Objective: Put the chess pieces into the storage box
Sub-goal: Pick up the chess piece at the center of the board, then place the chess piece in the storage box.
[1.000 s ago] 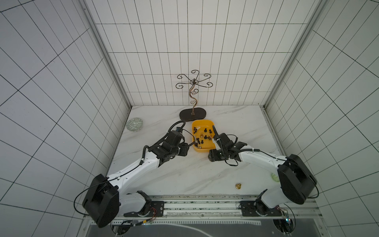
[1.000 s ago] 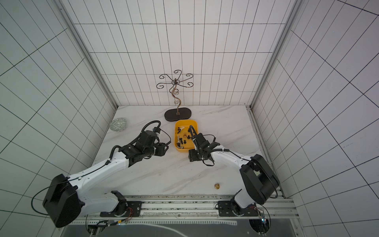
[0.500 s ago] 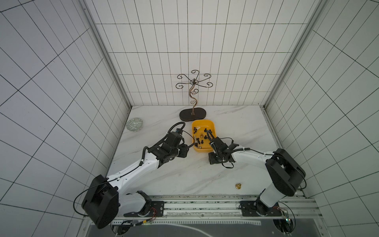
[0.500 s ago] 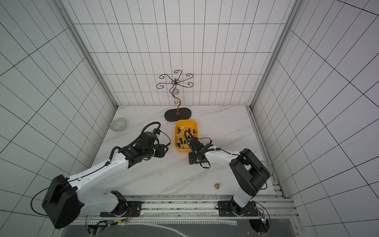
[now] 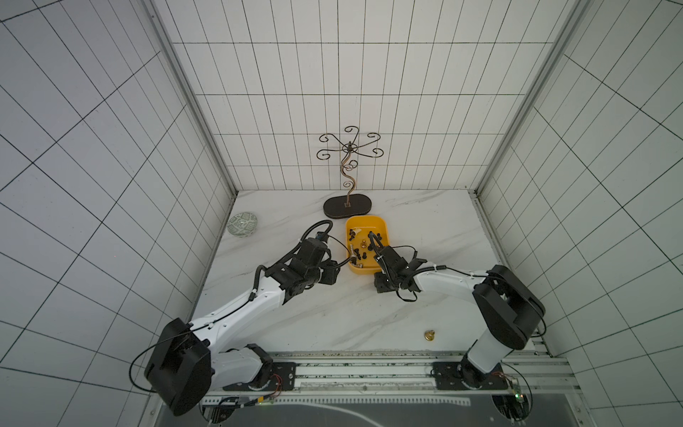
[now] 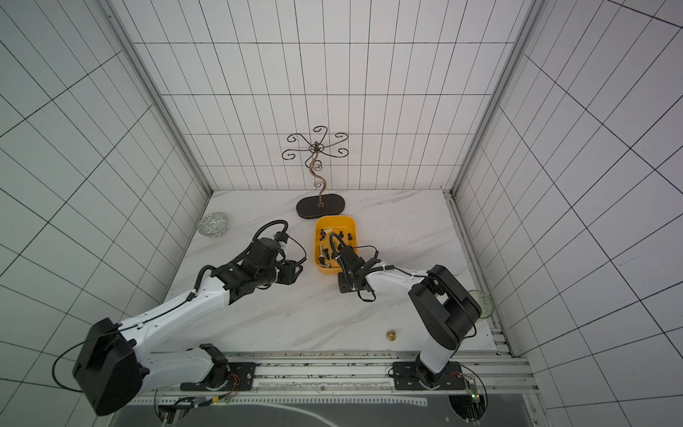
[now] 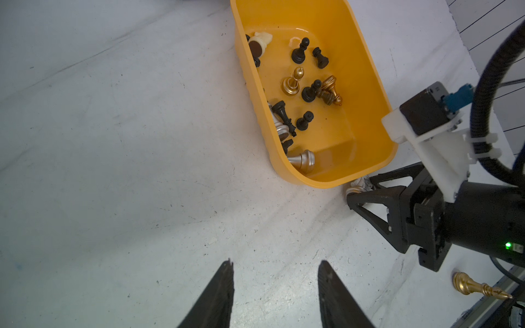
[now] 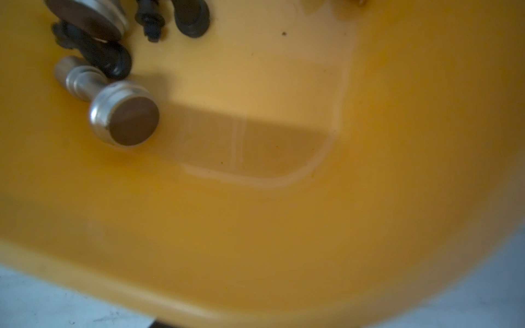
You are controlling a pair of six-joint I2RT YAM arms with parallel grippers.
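Two pieces lie outside the box [image 5: 369, 223]: a gold piece [image 5: 429, 334] on its side near the front rail [image 5: 369, 360], well apart from both arms, and a pale piece [image 7: 357, 185] on the table [image 5: 332, 314] just beside the box's near end. Room is tight there. The right gripper [image 7: 362, 188] has a finger on each side of that pale piece, tips close against the box wall, and I cannot tell whether they pinch it. The box's far end sits just beside the stand [image 5: 347, 207] base, so there is little slack that way either. Left of the box the marble is bare and wide. The left gripper [image 7: 277, 274] hovers over it beside the box, fingers apart with nothing between them. One bowl [image 5: 242, 223] rests by the left wall

Counting inside the box from the left wrist view:
- about seven black pieces [image 7: 299, 52], some half hidden by the wall
- three gold or brass pieces [image 7: 292, 82], one upright
- two silver pieces [image 7: 302, 160], lying down
- one cream piece [image 7: 262, 39]

Against a second ago, the right arm's elbow has swung in toward the middle while its wrist stays at the box's near corner. The left arm, the box and the gold piece have not shifted
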